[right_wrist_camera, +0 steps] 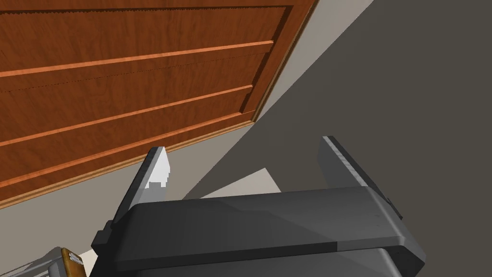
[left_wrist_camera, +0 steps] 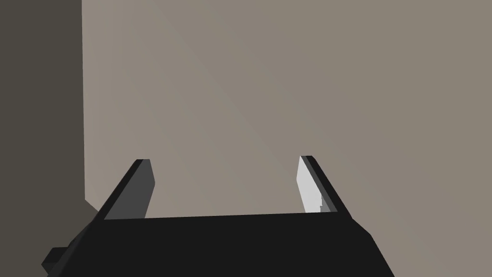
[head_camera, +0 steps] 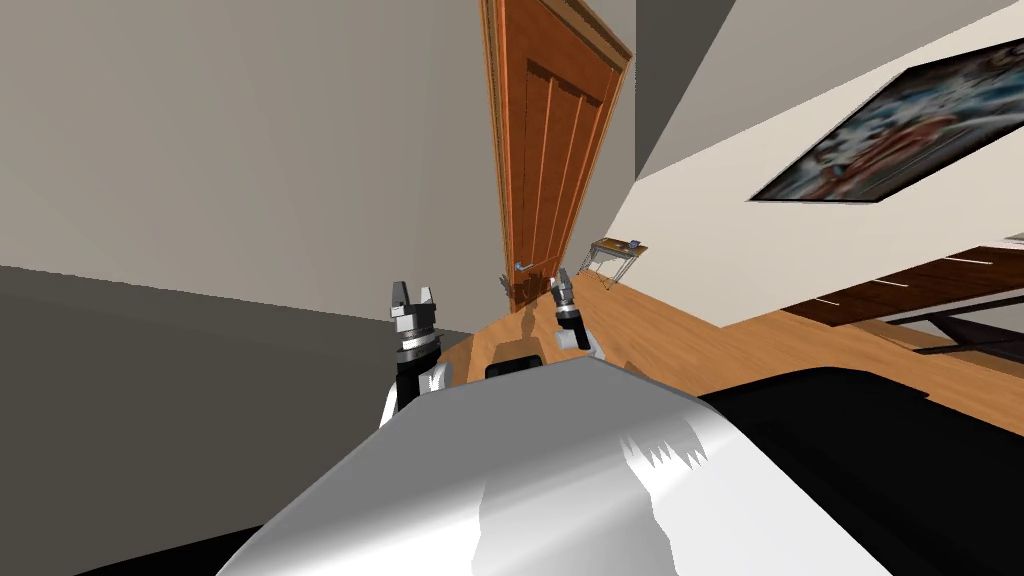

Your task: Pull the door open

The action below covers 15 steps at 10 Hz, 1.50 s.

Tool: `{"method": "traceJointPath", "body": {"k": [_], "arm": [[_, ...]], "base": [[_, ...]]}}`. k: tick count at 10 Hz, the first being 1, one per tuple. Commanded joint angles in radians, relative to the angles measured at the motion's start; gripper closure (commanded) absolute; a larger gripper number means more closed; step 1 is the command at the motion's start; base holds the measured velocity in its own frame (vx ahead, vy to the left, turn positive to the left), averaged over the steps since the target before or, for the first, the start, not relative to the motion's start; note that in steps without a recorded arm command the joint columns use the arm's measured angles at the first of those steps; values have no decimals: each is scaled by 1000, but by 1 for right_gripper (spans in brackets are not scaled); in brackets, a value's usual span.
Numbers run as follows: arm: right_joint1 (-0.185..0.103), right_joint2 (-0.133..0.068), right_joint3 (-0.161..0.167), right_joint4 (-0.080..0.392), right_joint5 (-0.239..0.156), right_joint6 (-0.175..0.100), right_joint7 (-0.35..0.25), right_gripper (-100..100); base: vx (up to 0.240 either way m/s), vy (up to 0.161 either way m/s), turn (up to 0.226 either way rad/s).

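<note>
As it stands ahead, door [head_camera: 545, 170] — tall, upright

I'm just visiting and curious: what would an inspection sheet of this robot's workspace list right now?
Surface: wooden floor.
Job's things: brown panelled door; its silver handle is not gripped.
Clutter: small table past the door, small items on top.
Grippers: left gripper open, empty; right gripper open, empty, near the handle.
Cables: nothing seen.
Surroundings: framed picture on the pale wall, dark drawers below it.
</note>
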Motion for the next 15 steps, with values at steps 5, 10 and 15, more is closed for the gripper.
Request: {"method": "traceJointPath", "body": {"k": [5,10,15], "arm": [[-59,-25,5,153,-15,-37,-17,-100],[-111,-46,10,287,-29,-74,-32,-100],[-165,-66,14,430,-43,-113,-48,-100]], "base": [[57,-43,72],[51,-40,78],[54,-46,83]]}}
